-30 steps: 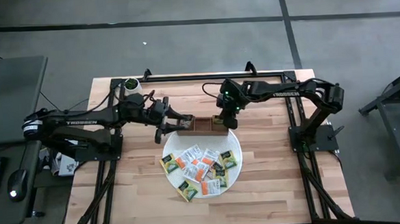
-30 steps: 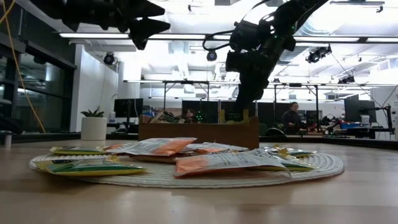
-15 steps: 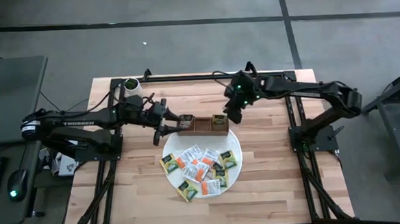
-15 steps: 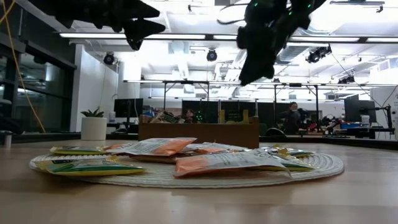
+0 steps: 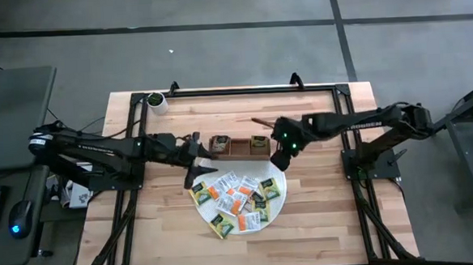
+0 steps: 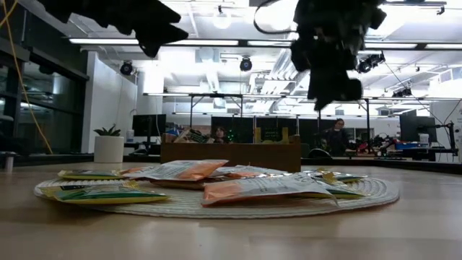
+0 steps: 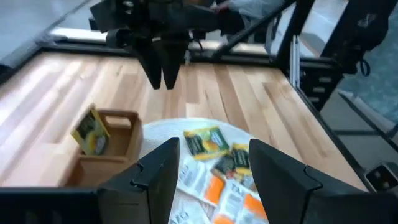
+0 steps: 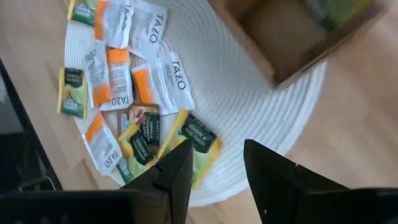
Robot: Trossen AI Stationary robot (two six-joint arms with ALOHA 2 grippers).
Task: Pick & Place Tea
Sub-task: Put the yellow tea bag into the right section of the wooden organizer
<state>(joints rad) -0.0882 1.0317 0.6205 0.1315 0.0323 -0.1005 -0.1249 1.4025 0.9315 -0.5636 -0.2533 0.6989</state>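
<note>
Several small tea packets (image 5: 238, 199), green, yellow, white and orange, lie flat on the round white woven mat (image 5: 278, 176); the right wrist view shows them (image 8: 134, 93) too. The brown wooden tray (image 5: 239, 151) stands at the mat's far edge, with a packet (image 5: 259, 141) in its right compartment and another (image 5: 218, 141) in its left. My left gripper (image 5: 201, 159) hovers open by the tray's left end, above the mat's far left edge. My right gripper (image 5: 281, 156) hovers open by the tray's right end, pointing steeply down. Both hold nothing (image 7: 214, 168) (image 8: 217, 168).
A white pot with a small plant (image 5: 155, 100) stands at the table's far left corner. Black frame rails (image 5: 250, 89) run along the far edge and both sides. Bare wood (image 5: 243, 250) lies between the mat and the near edge. A person (image 6: 337, 137) shows in the room behind.
My right gripper has left the tray's right compartment, where a packet now shows, risen toward the far edge, then swung toward the near edge beside the tray's right end, rolling as it went. My left gripper has moved from over the tray's left end toward the near edge.
</note>
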